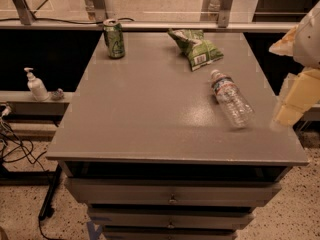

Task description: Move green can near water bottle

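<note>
Green aluminium drink can [114, 39] with the silver top is standing upright at the far left corner of the flat grey cabinet top [150, 129], and that's basically the whole status report: from my seat at the remote station nothing of the job looks done yet. The clear ribbed plastic water bottle [230, 98] with the white cap and blue-and-white label is lying on its side on the right half of the top, cap pointing away from the camera, bottom end toward the near right edge. So can and bottle are well apart, pretty much diagonal across the surface, with a crumpled green and white chip bag [196, 48] lying between them toward the far side. The gripper [296, 100] is the pale yellowish shape hanging off the right edge of the cabinet, near the bottle's bottom end but not touching it as far as I can see, and nowhere near the can. Honestly I can't tell if the claw is spread or pressed together from this view. What's left, by my guess: swing the arm across to the far left corner, grab the can, carry it past the chip bag and set it down close to the bottle without bumping it, since a bottle on its side will probably roll. Off to the left on a lower ledge there's a small white pump dispenser bottle [36, 85], not part of this
</note>
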`<state>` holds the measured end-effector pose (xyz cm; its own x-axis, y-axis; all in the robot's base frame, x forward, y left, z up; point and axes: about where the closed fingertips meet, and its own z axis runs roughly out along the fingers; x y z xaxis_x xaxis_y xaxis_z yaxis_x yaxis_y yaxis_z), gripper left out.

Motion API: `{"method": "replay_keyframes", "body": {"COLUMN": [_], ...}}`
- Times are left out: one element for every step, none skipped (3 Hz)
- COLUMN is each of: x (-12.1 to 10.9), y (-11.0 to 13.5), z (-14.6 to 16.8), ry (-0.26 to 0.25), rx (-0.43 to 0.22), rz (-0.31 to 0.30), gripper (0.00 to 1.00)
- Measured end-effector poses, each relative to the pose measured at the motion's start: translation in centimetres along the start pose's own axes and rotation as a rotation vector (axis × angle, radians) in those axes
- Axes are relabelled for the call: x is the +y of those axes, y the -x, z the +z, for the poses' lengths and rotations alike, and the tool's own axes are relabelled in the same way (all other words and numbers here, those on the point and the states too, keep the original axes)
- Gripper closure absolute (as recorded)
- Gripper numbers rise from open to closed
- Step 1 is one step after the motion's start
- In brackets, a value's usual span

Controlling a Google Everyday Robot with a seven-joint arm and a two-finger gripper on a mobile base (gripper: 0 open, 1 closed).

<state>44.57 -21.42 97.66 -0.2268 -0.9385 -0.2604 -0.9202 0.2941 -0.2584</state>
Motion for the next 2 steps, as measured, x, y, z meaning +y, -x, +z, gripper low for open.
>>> {"method": "replay_keyframes", "body": {"x": [-1.9,-4.9], "y": [3.4,8.7], "z": [2.2,4.0], "ry": [-0.013,-0.024], "rx": [-0.131,-0.282], "rz": [0.026,0.040], "gripper": [0.00,0.00]}}
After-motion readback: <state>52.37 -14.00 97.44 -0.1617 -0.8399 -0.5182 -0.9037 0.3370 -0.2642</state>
